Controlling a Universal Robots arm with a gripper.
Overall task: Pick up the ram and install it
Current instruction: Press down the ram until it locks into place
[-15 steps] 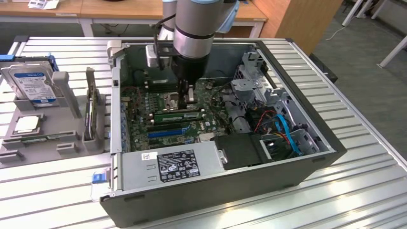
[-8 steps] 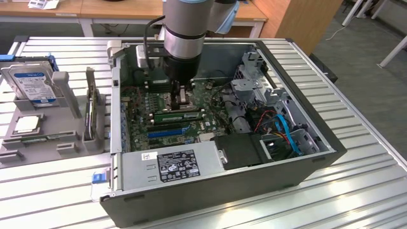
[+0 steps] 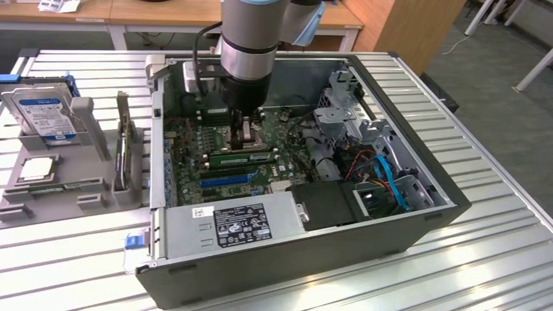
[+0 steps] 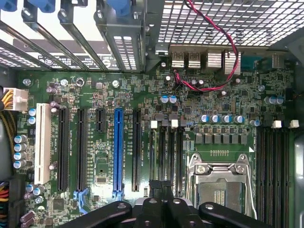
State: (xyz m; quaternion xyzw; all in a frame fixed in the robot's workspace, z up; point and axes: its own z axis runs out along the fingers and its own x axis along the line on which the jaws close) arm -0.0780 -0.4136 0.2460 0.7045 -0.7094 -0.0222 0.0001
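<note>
Jaws [image 4: 164, 209] over motherboard [image 4: 142, 137] slots

Exterior view: high, angled down at the open computer case [image 3: 406, 220]. Wrist view: close above its motherboard [image 4: 118, 95], shared by both.

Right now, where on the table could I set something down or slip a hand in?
Bare tabletop lies at the exterior view's right of the case, and in front of the holder toward the case's front corner. It is crowded inside the case: the gripper hangs low over the motherboard, with cables beside it. The holder carries the hard drive.
</note>
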